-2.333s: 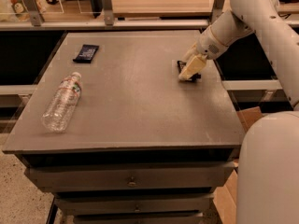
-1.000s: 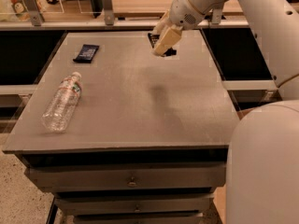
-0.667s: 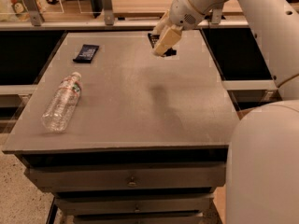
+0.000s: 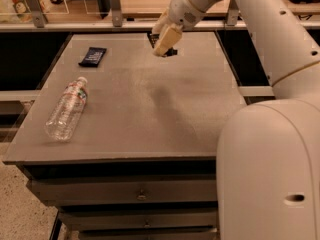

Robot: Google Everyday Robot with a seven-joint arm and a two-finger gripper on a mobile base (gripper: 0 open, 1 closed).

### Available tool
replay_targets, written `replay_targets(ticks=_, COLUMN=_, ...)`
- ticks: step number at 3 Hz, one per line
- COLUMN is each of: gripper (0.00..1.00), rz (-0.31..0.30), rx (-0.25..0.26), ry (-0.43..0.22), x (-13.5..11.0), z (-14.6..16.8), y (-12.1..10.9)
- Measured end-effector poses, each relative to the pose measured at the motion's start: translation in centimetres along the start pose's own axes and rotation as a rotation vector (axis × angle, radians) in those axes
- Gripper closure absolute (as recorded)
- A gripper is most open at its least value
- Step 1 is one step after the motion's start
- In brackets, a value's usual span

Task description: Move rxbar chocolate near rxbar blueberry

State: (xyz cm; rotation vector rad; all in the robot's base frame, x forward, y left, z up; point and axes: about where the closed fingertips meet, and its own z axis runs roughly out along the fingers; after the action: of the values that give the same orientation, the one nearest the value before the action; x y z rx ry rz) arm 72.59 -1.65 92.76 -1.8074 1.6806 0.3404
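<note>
1. Since 2.3 seconds earlier, the gripper (image 4: 162, 48) had left the right side of the table (image 4: 200, 134), where it sat low at the surface, and had risen toward the far edge.
2. Compared with a second before, it had shifted only slightly leftward. It now hung above the far middle of the tabletop, with a faint shadow on the surface below it.
3. Meanwhile the rxbar blueberry (image 4: 93, 56) and the water bottle (image 4: 67, 109) lay where they had been all along.
4. The gripper's pale fingers (image 4: 167, 38) were clenched on the rxbar chocolate (image 4: 151, 39), whose dark wrapper showed at either side of the near finger.
5. The bar was carried clear of the table, well apart from the rxbar blueberry, which lay flat near the far left corner.
6. The bottle lay on its side along the left edge, cap toward the blue bar.
7. No lettering could be read on either wrapper; the bottle's label showed a band of colour, but its words could not be made out.
</note>
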Motion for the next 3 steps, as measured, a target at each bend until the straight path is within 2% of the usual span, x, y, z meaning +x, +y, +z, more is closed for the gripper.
replay_targets(ticks=1, gripper=1.0, rz=-0.03, rx=0.028, ry=-0.036, x=-2.2, z=1.9, y=-2.5)
replay_targets(ticks=3, gripper=1.0, rz=-0.028, rx=0.081, ry=-0.16, x=-6.6, z=4.9, y=-5.2)
